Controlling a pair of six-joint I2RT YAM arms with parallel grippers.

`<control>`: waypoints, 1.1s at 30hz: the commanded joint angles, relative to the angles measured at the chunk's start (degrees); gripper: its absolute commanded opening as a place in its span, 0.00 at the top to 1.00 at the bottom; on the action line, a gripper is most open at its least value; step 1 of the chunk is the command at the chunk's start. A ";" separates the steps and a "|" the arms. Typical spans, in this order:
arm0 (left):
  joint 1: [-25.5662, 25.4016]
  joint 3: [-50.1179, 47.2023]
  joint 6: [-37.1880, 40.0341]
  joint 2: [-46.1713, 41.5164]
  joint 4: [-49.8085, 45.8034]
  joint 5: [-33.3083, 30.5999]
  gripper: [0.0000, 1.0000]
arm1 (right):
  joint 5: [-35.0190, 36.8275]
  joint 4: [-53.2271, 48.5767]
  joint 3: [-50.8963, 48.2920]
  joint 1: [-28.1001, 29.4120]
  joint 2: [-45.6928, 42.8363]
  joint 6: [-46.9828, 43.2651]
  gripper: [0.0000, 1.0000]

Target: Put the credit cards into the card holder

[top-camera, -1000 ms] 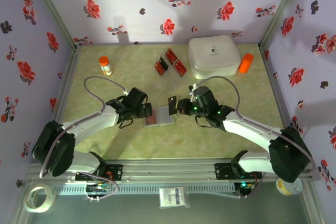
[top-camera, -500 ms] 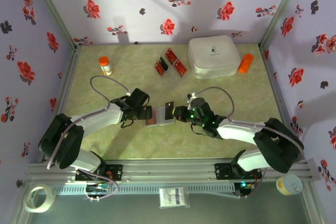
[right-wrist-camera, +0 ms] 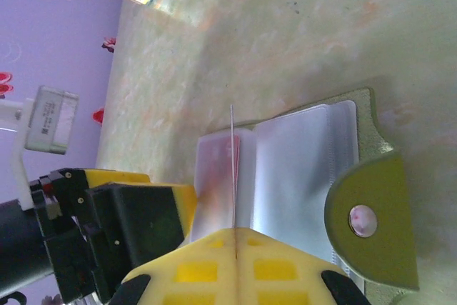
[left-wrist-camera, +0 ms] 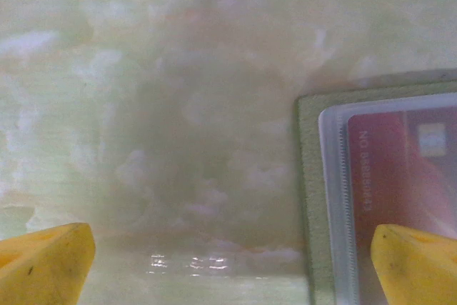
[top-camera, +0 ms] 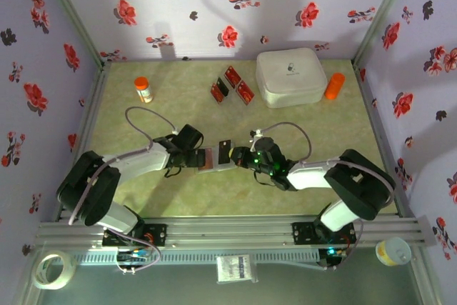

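Note:
The card holder (top-camera: 216, 160) lies open mid-table, olive outside with clear sleeves (right-wrist-camera: 300, 169) and a snap flap. One red card (left-wrist-camera: 407, 169) sits in a sleeve. My right gripper (top-camera: 238, 156) is shut on a credit card (top-camera: 226, 152). In the right wrist view that card (right-wrist-camera: 233, 169) shows edge-on, upright over the holder's left sleeve, and the gripper (right-wrist-camera: 234, 232) is pinching its lower edge. My left gripper (top-camera: 199, 157) is open and low at the holder's left edge. One of its yellow fingertips (left-wrist-camera: 418, 266) rests over the holder, the other over bare table. Four more credit cards (top-camera: 232, 85) lie at the back.
A big white rounded box (top-camera: 289, 76) stands back right with an orange cylinder (top-camera: 334, 86) beside it. An orange-capped bottle (top-camera: 143, 89) stands back left. Flowered walls close in three sides.
My right gripper has carried the card left and down, from beside the holder to over its sleeves. The left gripper has come down at the holder's left side.

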 commanded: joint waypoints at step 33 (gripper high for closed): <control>0.24 -4.52 -2.60 -0.85 1.00 0.23 0.00 | -0.82 20.78 -0.59 0.83 14.67 6.57 1.00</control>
